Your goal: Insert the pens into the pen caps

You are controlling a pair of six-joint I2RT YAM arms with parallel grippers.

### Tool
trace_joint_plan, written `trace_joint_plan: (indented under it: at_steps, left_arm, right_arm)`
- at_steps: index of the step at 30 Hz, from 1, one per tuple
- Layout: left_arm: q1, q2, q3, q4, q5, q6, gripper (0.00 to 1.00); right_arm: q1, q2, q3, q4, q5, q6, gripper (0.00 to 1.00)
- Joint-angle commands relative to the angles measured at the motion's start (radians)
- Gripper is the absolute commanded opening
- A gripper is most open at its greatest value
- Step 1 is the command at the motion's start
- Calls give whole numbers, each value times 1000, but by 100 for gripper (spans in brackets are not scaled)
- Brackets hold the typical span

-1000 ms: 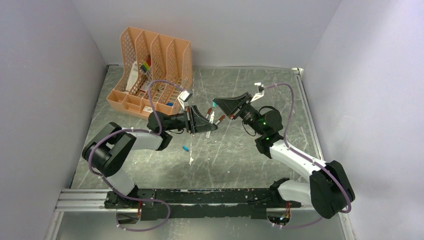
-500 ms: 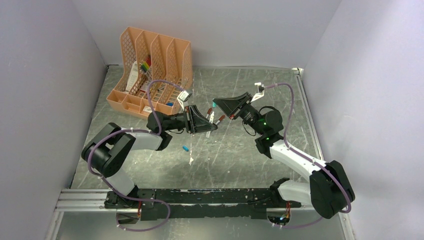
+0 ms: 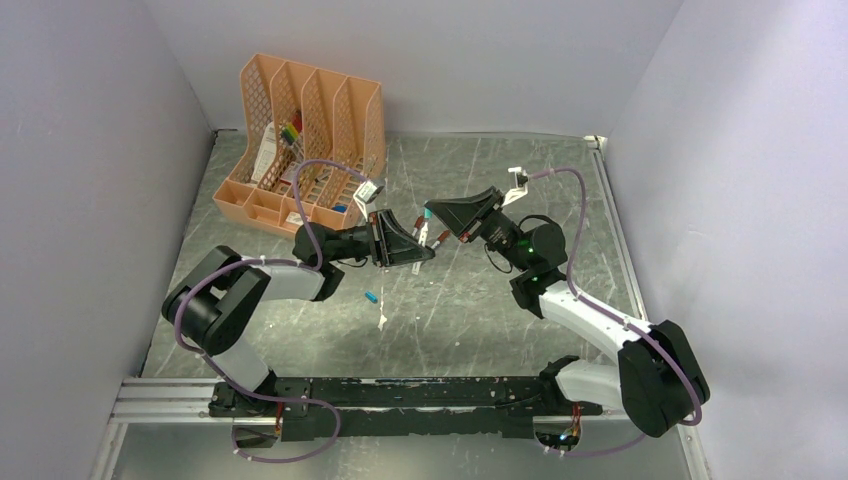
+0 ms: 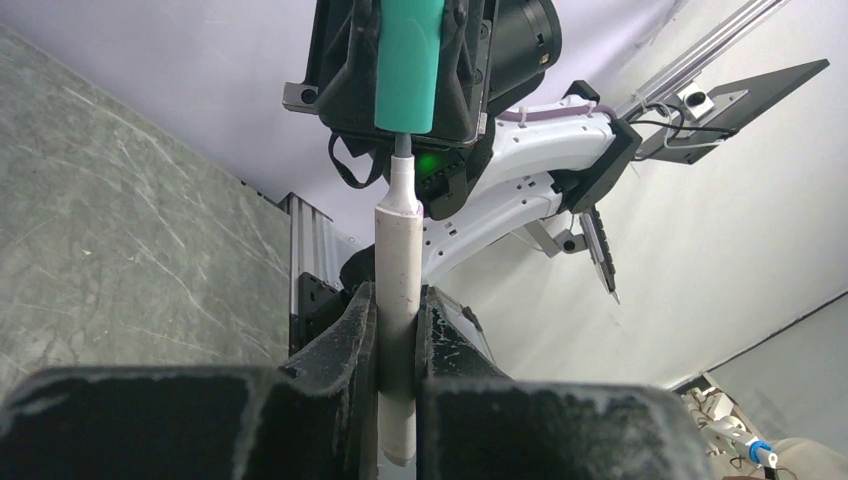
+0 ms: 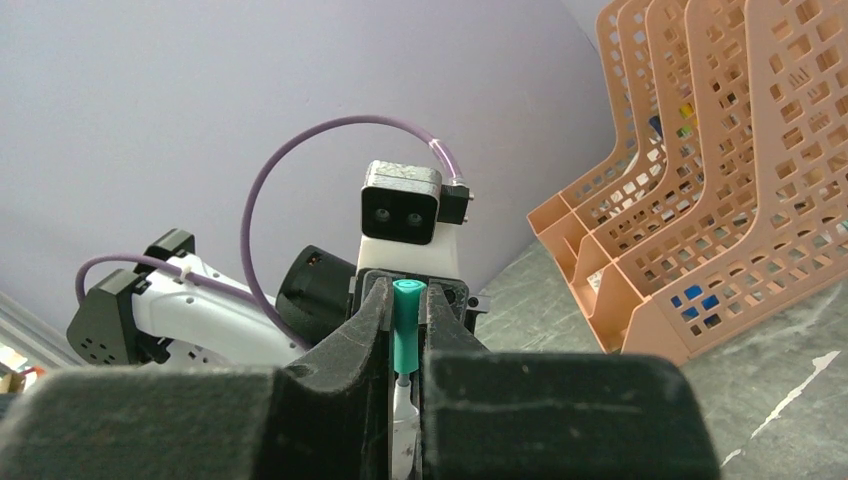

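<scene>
- Since a second ago the right arm's wrist has hardly moved — the left arm has not shifted.
- The right gripper's fingers are pressed tight on a teal pen cap [image 5: 405, 335], whose open end faces the left arm.
- The left gripper [image 4: 398, 325] has its jaws almost together, pinching a white-grey pen [image 4: 397, 250] around the lower barrel. Most of the barrel stands out past the fingertips.
- Pen and pen cap are in line, held in the air over the middle of the table [image 3: 480, 320]. The thin grey nib reaches the cap's mouth — the white shoulder is still outside.
- A loose cap [image 3: 371, 297], blue, and a spare pen [image 3: 382, 321] lie on the table near the left arm.
- An orange file rack [image 3: 330, 110] stands at the far left corner with bright markers [image 3: 290, 130] in it.
</scene>
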Motion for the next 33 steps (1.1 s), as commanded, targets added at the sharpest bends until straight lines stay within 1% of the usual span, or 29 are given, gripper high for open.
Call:
trace_joint_plan:
  at_steps: [1, 8, 14, 16, 23, 26, 30, 33]
  left_arm:
    - [-11, -22, 25, 164, -13, 11, 7]
    - [-10, -21, 31, 173, -16, 6, 7]
    - [-12, -48, 37, 108, -21, 54, 7]
    - [-12, -62, 42, 51, -22, 94, 7]
    - [-28, -135, 88, -298, -62, 334, 7]
    - [-40, -165, 116, -434, -87, 421, 7]
    - [-44, -182, 123, -505, -128, 464, 7]
    - [-44, -179, 115, -489, -142, 452, 7]
  right_arm:
    - [-7, -19, -11, 18, -14, -1, 0]
    - [-6, -36, -22, -12, -11, -14, 0]
    - [-6, -44, -9, -79, -10, -46, 0]
    - [-3, -54, -5, -103, -6, -61, 0]
    - [28, -102, 25, -293, 48, -162, 0]
    - [37, -111, 29, -340, 66, -182, 0]
    - [49, -124, 22, -359, 81, -195, 0]
    - [58, -135, 22, -376, 95, -209, 0]
